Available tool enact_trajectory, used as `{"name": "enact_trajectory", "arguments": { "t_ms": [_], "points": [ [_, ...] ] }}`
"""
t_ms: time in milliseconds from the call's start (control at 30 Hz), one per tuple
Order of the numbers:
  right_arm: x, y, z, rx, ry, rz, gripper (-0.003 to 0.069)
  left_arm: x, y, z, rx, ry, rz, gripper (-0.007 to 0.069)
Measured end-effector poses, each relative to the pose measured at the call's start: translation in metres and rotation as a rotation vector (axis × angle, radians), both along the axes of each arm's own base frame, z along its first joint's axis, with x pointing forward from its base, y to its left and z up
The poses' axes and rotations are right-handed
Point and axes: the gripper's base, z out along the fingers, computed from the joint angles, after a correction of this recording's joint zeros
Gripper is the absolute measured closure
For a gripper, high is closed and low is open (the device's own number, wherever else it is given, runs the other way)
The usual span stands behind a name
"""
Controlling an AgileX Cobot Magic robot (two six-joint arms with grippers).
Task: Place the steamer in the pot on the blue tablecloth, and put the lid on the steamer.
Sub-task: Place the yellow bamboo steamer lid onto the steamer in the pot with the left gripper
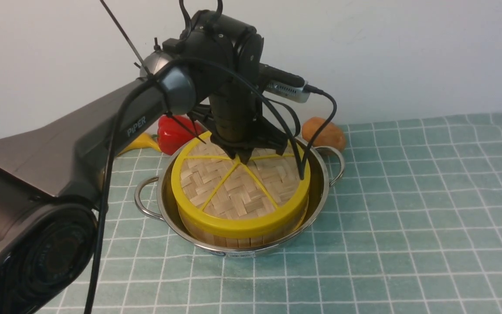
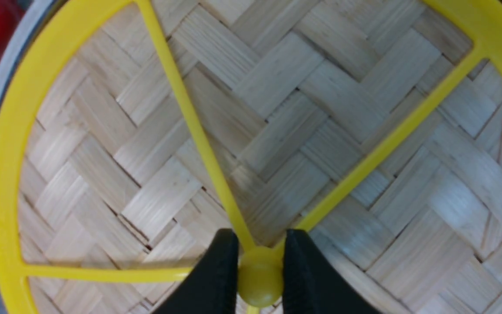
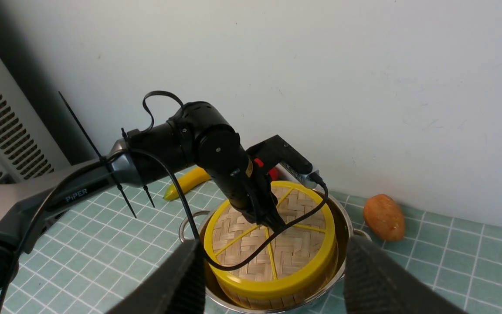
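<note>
The shiny pot (image 1: 319, 192) stands on the blue tablecloth (image 1: 408, 218). The steamer (image 1: 233, 240) sits inside it; only its slat wall shows under the lid (image 1: 233, 187), which lies on top and covers it. My left gripper (image 1: 239, 158) points down at the lid's centre and is shut on its yellow hub (image 2: 259, 281); the black fingers (image 2: 216, 270) pinch the hub from both sides in the left wrist view, where the gripper (image 2: 260, 237) is over the woven lid (image 2: 277, 109). My right gripper (image 3: 275, 240) is open and empty, high above the pot (image 3: 342, 218) and lid (image 3: 294, 248).
A red pepper (image 1: 174, 133) and a yellow banana (image 1: 140, 141) lie behind the pot on the left, and a brown potato (image 1: 323, 133) lies behind it on the right. The white wall is close behind. The left arm's cable (image 1: 316, 131) hangs over the pot's far rim.
</note>
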Motion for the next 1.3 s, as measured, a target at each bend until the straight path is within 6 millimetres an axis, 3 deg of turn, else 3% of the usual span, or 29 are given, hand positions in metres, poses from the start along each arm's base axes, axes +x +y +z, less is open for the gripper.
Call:
{"name": "enact_trajectory", "arguments": {
  "t_ms": [567, 700, 800, 933, 1067, 1133, 1167, 1233, 1300],
  "points": [
    [0.000, 0.000, 0.000, 0.000, 0.000, 0.000, 0.0232, 0.002, -0.002, -0.004, 0.006, 0.008, -0.026, 0.0497],
    [0.000, 0.000, 0.000, 0.000, 0.000, 0.000, 0.0232, 0.004, -0.003, -0.003, 0.008, 0.002, -0.055, 0.0390],
    [0.000, 0.000, 0.000, 0.000, 0.000, 0.000, 0.0232, 0.007, -0.004, 0.004, 0.004, -0.022, -0.060, 0.0227],
    [0.000, 0.000, 0.000, -0.001, 0.001, 0.000, 0.0232, 0.010, -0.003, 0.053, -0.038, -0.167, -0.061, 0.0018],
    [0.003, 0.001, -0.005, -0.012, 0.014, 0.001, 0.0232, -0.003, 0.005, 0.119, -0.112, -0.329, -0.056, -0.0049],
    [0.006, 0.003, -0.010, -0.028, 0.029, 0.000, 0.0232, -0.023, 0.016, 0.165, -0.162, -0.426, -0.053, -0.0021],
    [0.006, 0.003, -0.011, -0.031, 0.030, 0.001, 0.0232, -0.027, 0.018, 0.171, -0.169, -0.440, -0.053, -0.0021],
    [0.011, 0.005, -0.019, -0.058, 0.051, 0.001, 0.0232, -0.052, 0.032, 0.213, -0.213, -0.528, -0.050, 0.0089],
    [0.015, 0.005, -0.025, -0.088, 0.063, -0.009, 0.0232, -0.073, 0.044, 0.241, -0.245, -0.590, -0.048, 0.0215]
  ]
}}
